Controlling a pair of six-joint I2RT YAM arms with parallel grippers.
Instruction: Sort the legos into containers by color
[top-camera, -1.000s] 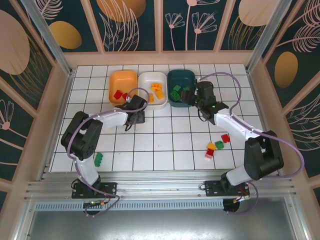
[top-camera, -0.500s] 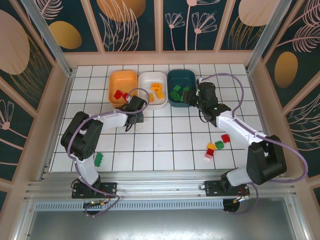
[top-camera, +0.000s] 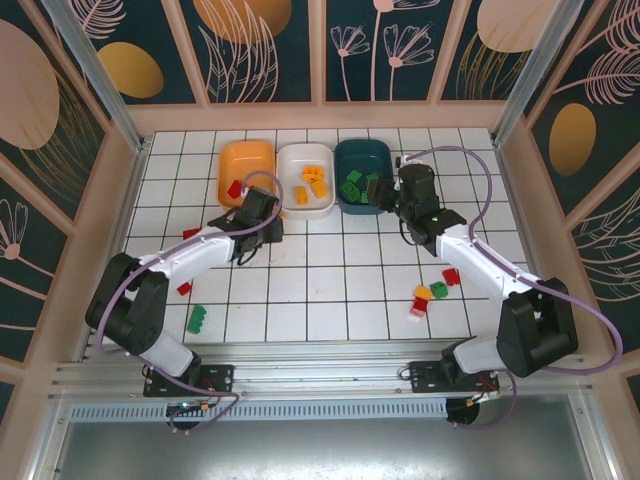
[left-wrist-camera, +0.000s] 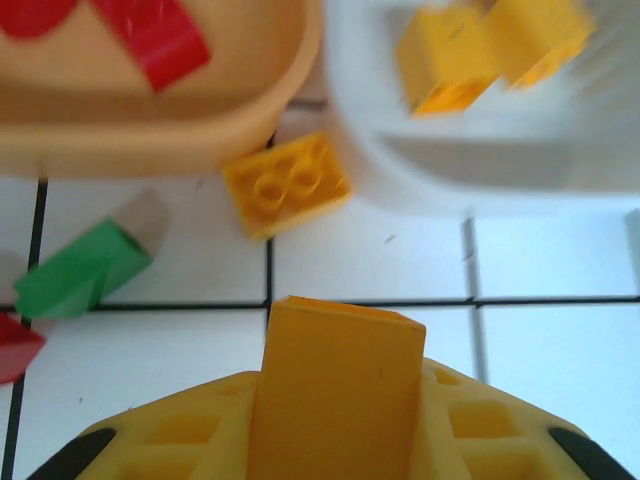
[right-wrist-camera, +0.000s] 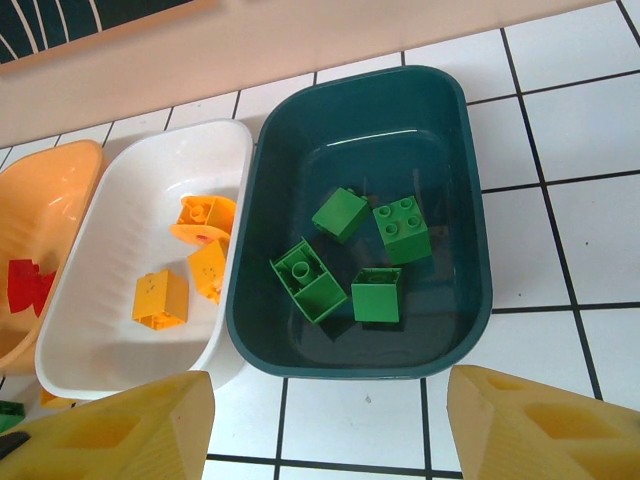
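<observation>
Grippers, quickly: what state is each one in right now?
Left gripper: closed on a small yellow-orange plastic brick.
Right gripper: open, holding nothing.

The left claw (left-wrist-camera: 338, 425) clamps a yellow lego (left-wrist-camera: 340, 365); a loose yellow lego (left-wrist-camera: 287, 184) lies just beside orange tray (left-wrist-camera: 150, 150) and white tray (left-wrist-camera: 480, 165).

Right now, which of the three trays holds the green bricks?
The dark teal tray, at the right end of the row. Four green bricks lie in it; the white tray holds yellow-orange ones, the orange tray red ones.

Orange tray (right-wrist-camera: 55, 200) half off-frame, L edge.
</observation>
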